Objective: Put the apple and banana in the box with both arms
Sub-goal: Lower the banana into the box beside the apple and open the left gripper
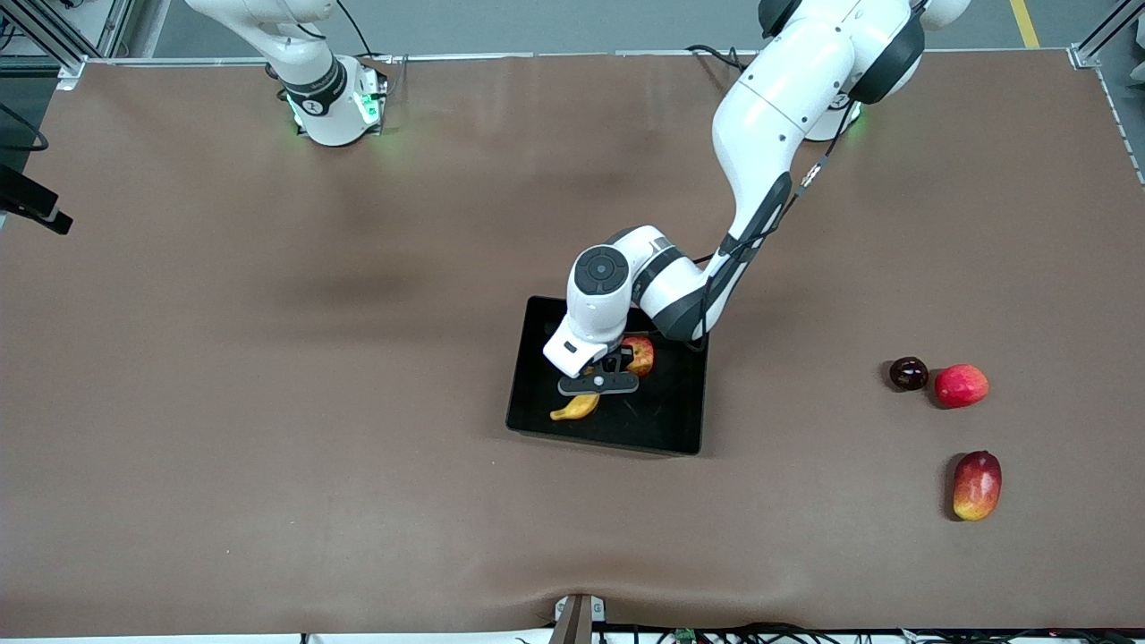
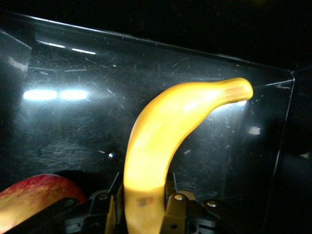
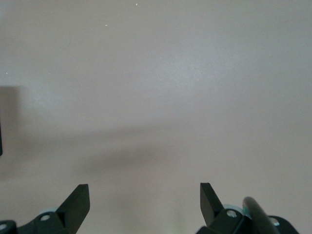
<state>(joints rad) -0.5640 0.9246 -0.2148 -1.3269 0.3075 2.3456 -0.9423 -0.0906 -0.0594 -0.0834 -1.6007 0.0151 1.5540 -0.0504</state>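
Both banana [image 2: 165, 141] and apple [image 1: 640, 354] in box [image 1: 680, 411]; no legible writing.

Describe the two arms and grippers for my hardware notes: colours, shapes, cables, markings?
Both arms are glossy white rounded shells with dark grey joint bands. The left arm carries a thin black cable and a round dark wrist cap. The right arm has green base lights. The right gripper has black, flat, blunt-tipped fingers.

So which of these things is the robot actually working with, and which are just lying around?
In the job:
- banana, gripped by the left gripper in the box
- apple, in the box
- right gripper, open, waiting

Lying about, toward the left arm's end:
- dark round fruit
- pinkish-red fruit
- mango-like fruit
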